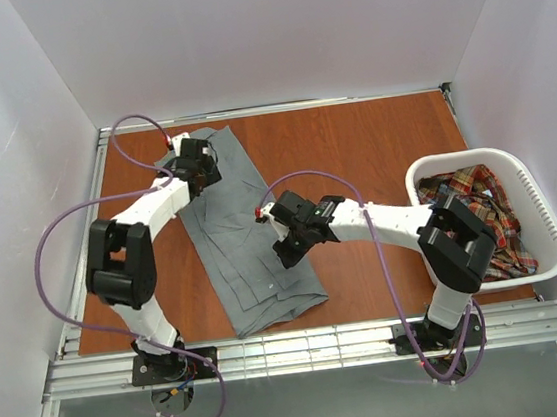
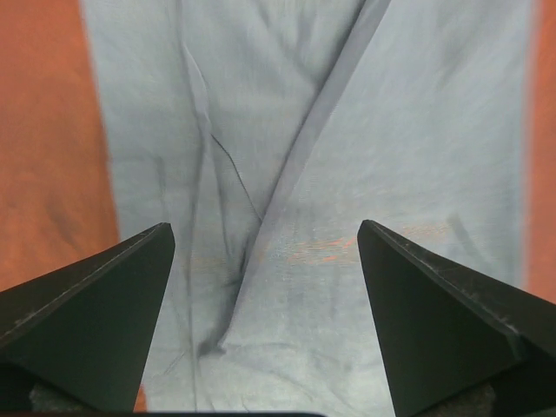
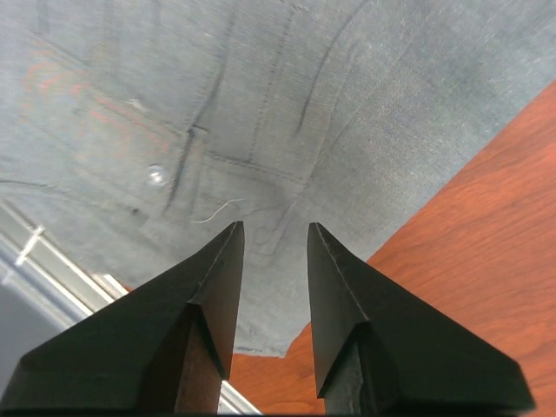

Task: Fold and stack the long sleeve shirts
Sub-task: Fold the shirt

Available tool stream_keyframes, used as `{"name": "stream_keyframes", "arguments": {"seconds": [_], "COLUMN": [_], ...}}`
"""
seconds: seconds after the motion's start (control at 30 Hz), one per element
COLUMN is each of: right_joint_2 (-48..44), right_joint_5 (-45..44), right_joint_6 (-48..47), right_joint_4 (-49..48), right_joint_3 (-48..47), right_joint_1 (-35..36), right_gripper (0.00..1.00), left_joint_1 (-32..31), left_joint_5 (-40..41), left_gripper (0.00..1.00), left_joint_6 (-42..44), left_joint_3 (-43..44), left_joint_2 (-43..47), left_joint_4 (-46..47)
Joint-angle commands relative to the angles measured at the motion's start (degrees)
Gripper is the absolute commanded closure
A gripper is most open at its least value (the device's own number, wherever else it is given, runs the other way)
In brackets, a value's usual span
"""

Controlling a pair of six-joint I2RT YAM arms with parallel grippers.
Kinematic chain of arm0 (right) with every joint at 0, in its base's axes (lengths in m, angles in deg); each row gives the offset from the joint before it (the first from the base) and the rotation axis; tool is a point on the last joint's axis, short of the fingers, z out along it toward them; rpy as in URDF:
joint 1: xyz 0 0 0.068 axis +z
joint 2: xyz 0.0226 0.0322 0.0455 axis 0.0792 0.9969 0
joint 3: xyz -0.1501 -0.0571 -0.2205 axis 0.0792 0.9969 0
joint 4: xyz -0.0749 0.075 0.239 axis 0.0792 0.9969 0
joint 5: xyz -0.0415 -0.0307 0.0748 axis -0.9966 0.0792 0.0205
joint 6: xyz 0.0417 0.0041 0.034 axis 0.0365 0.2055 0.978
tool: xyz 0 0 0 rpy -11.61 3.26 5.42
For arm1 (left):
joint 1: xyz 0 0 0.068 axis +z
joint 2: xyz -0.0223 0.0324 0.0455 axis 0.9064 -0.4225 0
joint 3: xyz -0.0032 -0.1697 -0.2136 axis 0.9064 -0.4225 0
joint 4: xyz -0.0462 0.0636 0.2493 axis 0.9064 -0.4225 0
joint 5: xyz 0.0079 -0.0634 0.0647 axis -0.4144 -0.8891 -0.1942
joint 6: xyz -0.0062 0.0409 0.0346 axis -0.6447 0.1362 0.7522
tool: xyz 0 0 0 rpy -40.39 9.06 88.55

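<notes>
ok, grey shirt lies flat on the table as one long narrow strip, running from the far left corner down toward the near edge. it looks folded lengthwise already, so i judge the next fold goes across it, end to end.

left gripper hangs over the far end of the strip, fingers spread wide with nothing between them. the wrist view shows grey cloth with wood on both sides and a long diagonal seam below. i read that as lined up to take the top end, not gripping yet.

right gripper sits at the strip's right edge, down toward the near end, with bare wood just beside it. its fingers are drawn nearly together with a thin slit left between them, and i see no cloth caught there. a button and stitched placket show just beyond the tips.

plaid shirt waits bunched in the white basket, well apart on the right, untouched. so one shirt is half folded and nothing is stacked. the risk i see is a narrow pinch grabbing only the top layer.
</notes>
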Motion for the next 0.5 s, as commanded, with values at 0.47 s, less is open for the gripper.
{"name": "stream_keyframes", "arguments": {"seconds": [0.47], "right_joint_2": [6.47], "right_joint_5": [5.11], "right_joint_6": [7.08], "right_joint_4": [0.26], "right_joint_3": [5.02], "right_joint_1": [2.12], "right_gripper": [0.68], "left_joint_1": [-4.53], "left_joint_5": [0.76], "left_gripper": [0.20], "left_joint_6": [4.71], "left_joint_3": [12.75], "left_joint_2": [-24.98], "left_joint_4": [-2.46]}}
